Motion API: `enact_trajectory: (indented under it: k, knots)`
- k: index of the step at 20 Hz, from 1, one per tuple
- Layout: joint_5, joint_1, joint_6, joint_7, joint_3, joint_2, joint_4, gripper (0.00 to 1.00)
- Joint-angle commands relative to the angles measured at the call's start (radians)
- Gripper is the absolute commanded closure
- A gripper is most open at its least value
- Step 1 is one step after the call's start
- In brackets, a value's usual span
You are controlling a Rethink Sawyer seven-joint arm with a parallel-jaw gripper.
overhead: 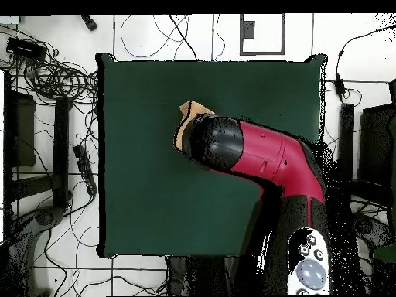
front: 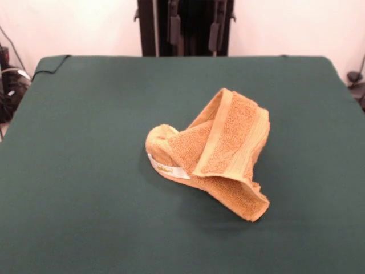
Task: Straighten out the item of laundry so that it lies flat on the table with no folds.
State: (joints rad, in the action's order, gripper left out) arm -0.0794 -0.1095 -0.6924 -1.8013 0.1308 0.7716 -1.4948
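Orange-tan terry towel point(front: 214, 154) is sitting crumpled a bit right of the middle of the dark green table point(front: 85, 171), nowhere near flat. One flap is folding over the rest, with the paler woven band running along its edge, and a rolled lump is bulging at the left end. The small white label point(front: 168, 168) is peeking out along the lower left edge.

From overhead, the red and black arm point(overhead: 263, 158) is stretching out over the table and covering most of the towel, so only a tan corner is poking out past its black end. The pincer itself isn't showing in either view, so can't tell if it's apart or together.
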Motion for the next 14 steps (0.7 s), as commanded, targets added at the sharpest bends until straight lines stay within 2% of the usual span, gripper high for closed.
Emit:
enact_trajectory:
  k: [1, 4, 7, 10, 14]
  knots:
    - [-0.044, 0.007, 0.007, -0.225, -0.035, -0.068, -0.089, 0.00]
    - [-0.013, -0.026, -0.103, -0.146, -0.010, -0.013, -0.038, 0.00]
    - [0.020, -0.108, -0.223, -0.030, -0.012, 0.004, 0.050, 0.00]
    - [0.038, -0.170, -0.199, 0.037, -0.046, -0.034, 0.093, 0.00]
    - [0.060, -0.222, -0.167, 0.082, -0.104, -0.132, 0.171, 0.00]
